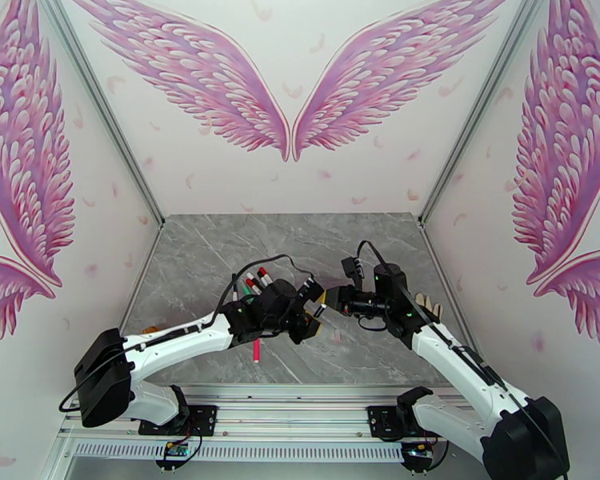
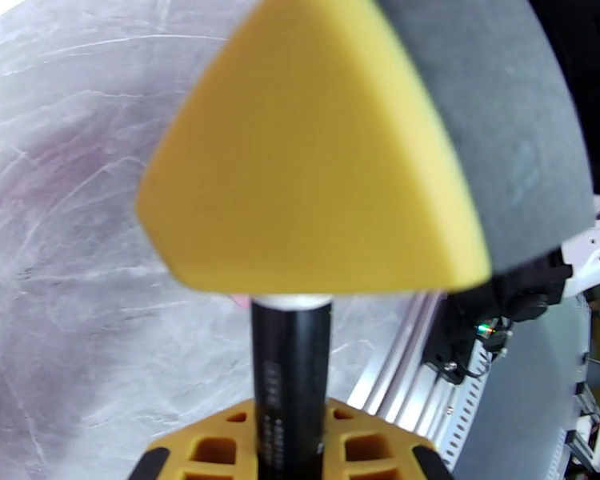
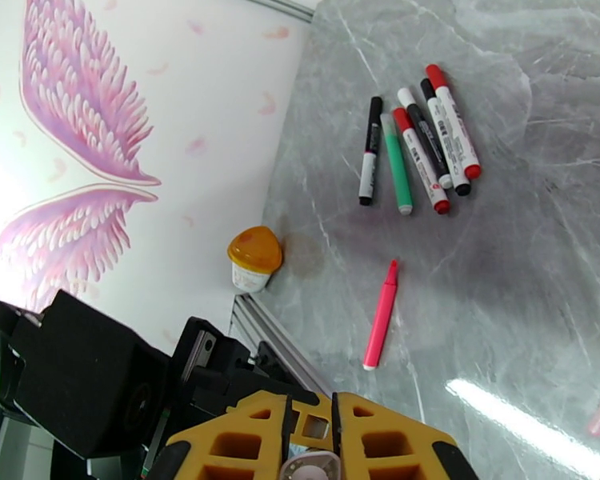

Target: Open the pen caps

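Grey marble table [image 1: 220, 242], L hand [image 1: 310, 307], R hand [image 3: 312, 430] both clamped on black pen [image 2: 290, 370], pink pen [image 3: 381, 315], orange-lid cup [image 3: 253, 259] nearby

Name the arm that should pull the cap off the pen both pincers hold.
Right: the right pincer grips the far end of the black pen, likely its cap; the left pincer clamps the barrel.
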